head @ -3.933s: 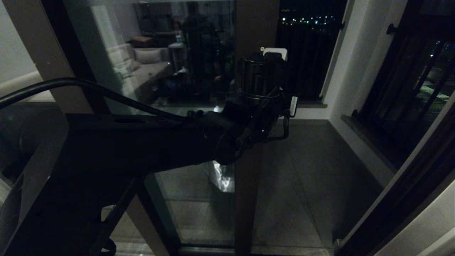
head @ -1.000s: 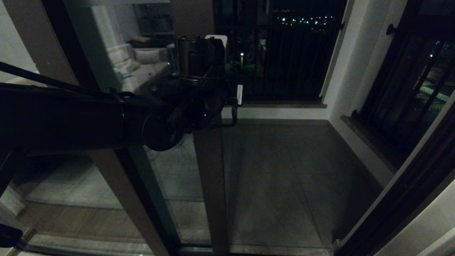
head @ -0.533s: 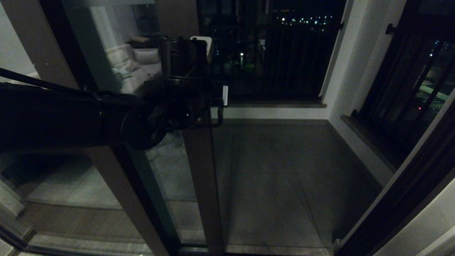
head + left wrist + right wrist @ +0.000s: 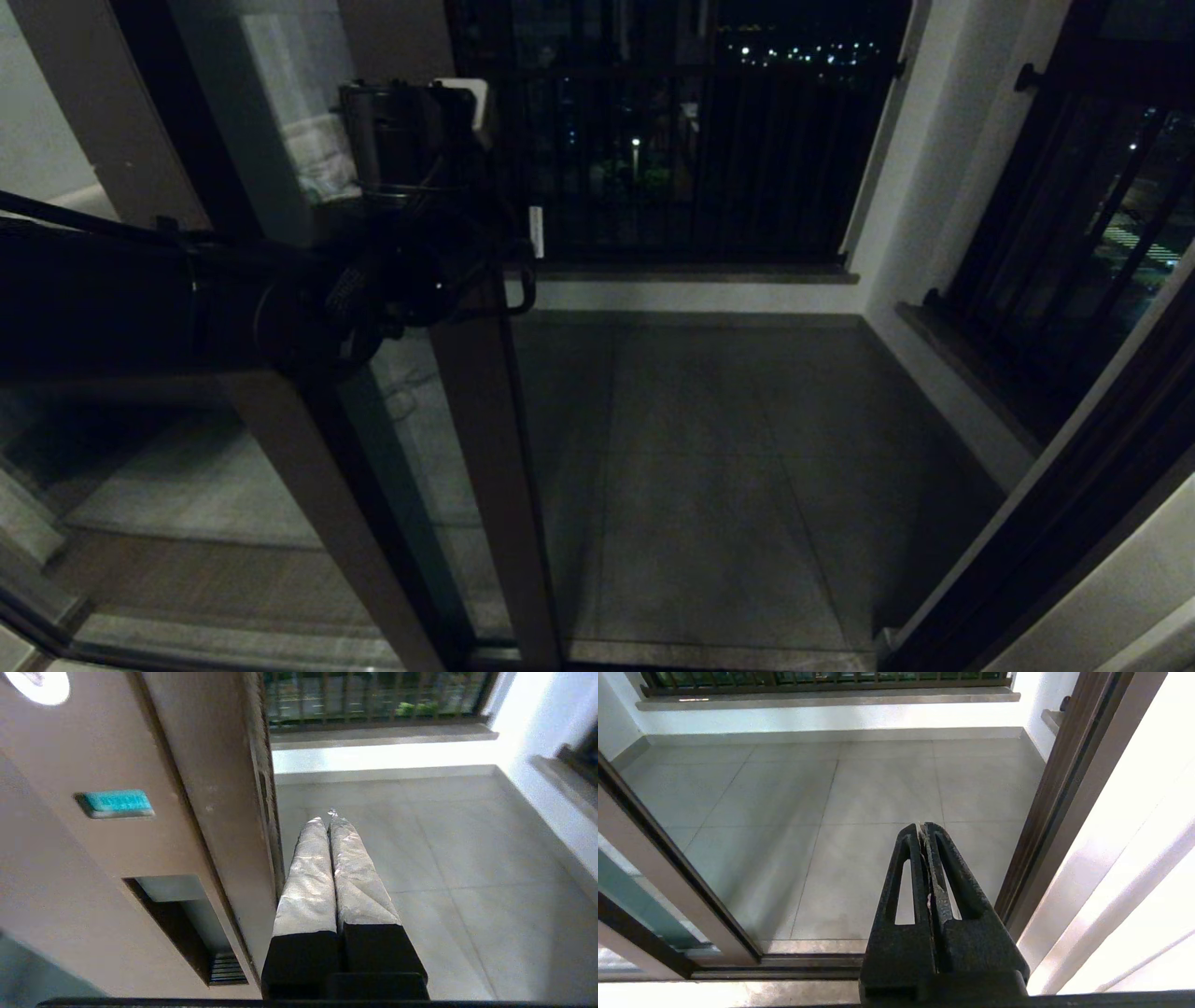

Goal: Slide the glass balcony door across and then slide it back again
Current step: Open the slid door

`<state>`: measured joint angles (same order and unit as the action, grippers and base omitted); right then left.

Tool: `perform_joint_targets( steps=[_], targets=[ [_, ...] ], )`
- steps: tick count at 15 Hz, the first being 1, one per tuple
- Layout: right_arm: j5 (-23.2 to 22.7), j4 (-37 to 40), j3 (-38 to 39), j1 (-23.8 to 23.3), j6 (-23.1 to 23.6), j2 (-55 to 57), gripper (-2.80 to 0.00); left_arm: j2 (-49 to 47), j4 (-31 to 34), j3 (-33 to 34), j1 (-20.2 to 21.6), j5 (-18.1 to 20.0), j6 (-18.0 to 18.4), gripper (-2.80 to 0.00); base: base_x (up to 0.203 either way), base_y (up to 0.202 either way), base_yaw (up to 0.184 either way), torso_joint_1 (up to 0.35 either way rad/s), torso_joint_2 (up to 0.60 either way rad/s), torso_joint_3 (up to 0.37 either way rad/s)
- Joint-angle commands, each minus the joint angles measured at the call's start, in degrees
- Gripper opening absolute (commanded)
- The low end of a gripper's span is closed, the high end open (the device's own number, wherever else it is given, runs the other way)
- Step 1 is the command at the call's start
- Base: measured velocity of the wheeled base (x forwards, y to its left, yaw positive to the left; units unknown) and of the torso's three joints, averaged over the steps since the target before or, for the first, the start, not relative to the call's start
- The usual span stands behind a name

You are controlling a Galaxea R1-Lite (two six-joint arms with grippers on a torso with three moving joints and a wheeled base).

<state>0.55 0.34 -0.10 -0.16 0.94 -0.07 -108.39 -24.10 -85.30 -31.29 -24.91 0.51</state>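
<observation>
The glass balcony door [image 4: 485,448] stands left of centre, its dark brown upright edge next to my left wrist. In the left wrist view the door's edge [image 4: 219,788] carries a recessed slot handle [image 4: 173,924] and a round lock [image 4: 37,683]. My left gripper [image 4: 327,820] is shut with nothing held. Its foil-wrapped fingers [image 4: 306,882] lie alongside the outer face of the door's edge and seem to touch it. My right gripper [image 4: 922,826] is shut and empty, low over the floor track [image 4: 784,961], out of the head view.
The doorway to the tiled balcony floor [image 4: 728,448] is open on the right. A dark railing [image 4: 700,159] closes the far side. The right door jamb [image 4: 1046,532] runs down the right. A plain brown stile [image 4: 280,439] stands left of the door.
The door's upright edge and my left arm have moved steadily to the left together. The open gap to the balcony has grown wider.
</observation>
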Motion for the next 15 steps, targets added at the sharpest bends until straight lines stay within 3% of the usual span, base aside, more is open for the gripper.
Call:
perform_joint_targets(
  steps=[1, 15],
  targets=[
    [-0.02, 0.01, 0.01, -0.02, 0.03, 0.07, -2.80, 0.80, -0.07, 0.68, 0.72, 0.30, -0.10, -2.80, 0.000, 0.000, 0.000, 0.000, 0.00, 0.000],
    [-0.02, 0.01, 0.01, -0.02, 0.03, 0.07, -2.80, 3.88, -1.12, 6.00, 5.37, 2.32, -0.25, -2.80, 0.000, 0.000, 0.000, 0.000, 0.00, 0.000]
  ],
)
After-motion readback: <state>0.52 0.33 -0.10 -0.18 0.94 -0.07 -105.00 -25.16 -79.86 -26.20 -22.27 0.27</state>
